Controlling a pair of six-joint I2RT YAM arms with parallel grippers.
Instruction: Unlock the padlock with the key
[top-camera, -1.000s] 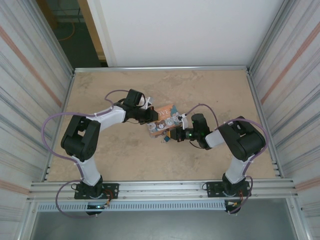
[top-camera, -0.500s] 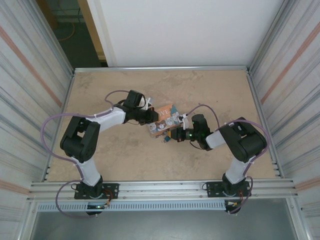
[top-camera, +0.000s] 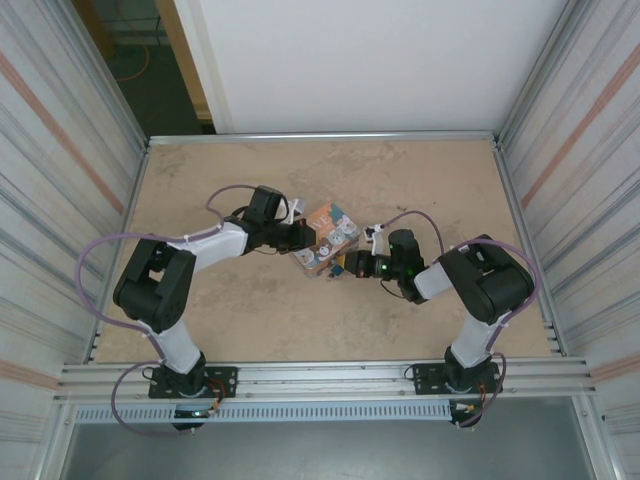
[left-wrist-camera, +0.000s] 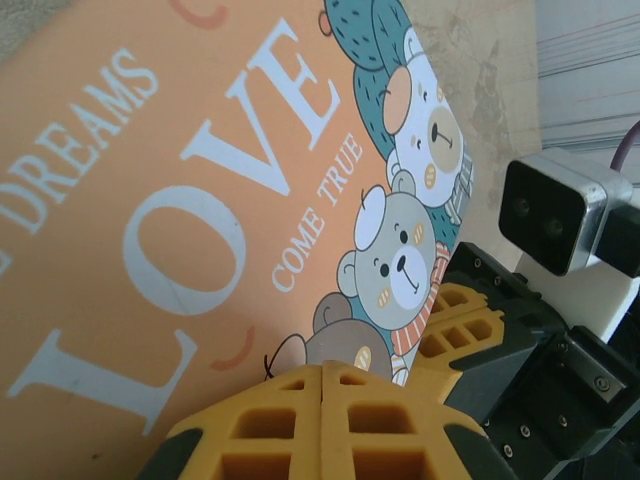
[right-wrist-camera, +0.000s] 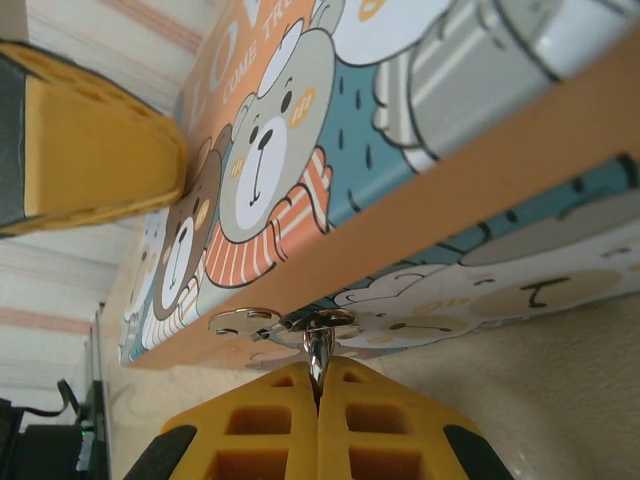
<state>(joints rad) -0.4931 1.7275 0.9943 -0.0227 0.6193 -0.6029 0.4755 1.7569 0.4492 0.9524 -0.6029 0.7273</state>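
Note:
The orange-and-teal "LOVE" tin (top-camera: 330, 232) lies tilted at the table's middle, between both grippers. My left gripper (top-camera: 303, 240) is shut, its yellow tips (left-wrist-camera: 322, 368) against the tin's printed lid (left-wrist-camera: 200, 200), with nothing showing between them. My right gripper (top-camera: 350, 266) is shut (right-wrist-camera: 318, 372) on a thin silvery metal piece (right-wrist-camera: 318, 345) that reaches up to the round hasp (right-wrist-camera: 245, 322) on the tin's front edge (right-wrist-camera: 420, 130). I cannot tell whether this piece is the key or the padlock's shackle. The padlock's teal body is hidden.
The sandy table (top-camera: 400, 180) is open on every side of the tin. Corrugated metal walls (top-camera: 60, 200) close in left and right. The right arm's wrist camera (left-wrist-camera: 555, 215) sits close to the tin's corner. A left finger (right-wrist-camera: 100, 150) lies on the lid.
The tin has turned so its lid faces up more and sits slightly farther back. The left arm's elbow has dropped towards the left. The right gripper has shifted a little right, still shut.

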